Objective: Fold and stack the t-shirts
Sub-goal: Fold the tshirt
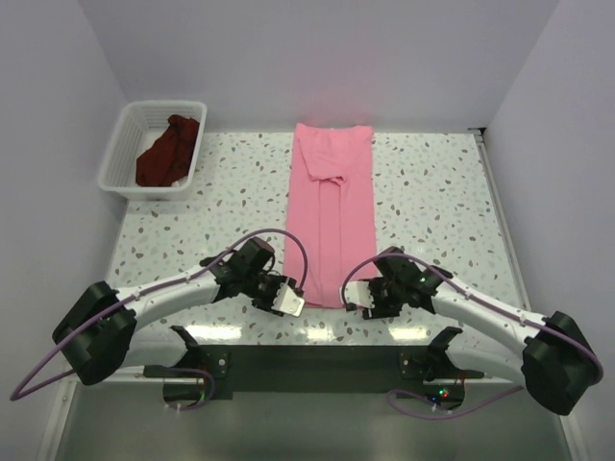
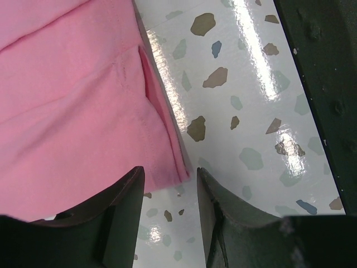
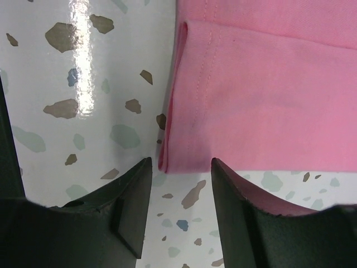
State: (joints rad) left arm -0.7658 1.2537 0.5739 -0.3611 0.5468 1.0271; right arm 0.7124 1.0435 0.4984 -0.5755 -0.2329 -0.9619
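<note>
- Midway across the table (image 1: 432, 202), pink shirt (image 1: 330, 206) lies as a narrow strip, its long axis running from near edge to far edge.
- Left gripper (image 1: 291, 304) and right gripper (image 1: 358, 307), jaws apart and empty, flank its near corners, equally close.
- Maroon shirt (image 1: 168, 152) sits in basket (image 1: 123, 144), far-left corner.

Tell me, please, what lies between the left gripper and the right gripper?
The near hem of the pink t-shirt lies between the left gripper and the right gripper; the top view shows it.
</note>
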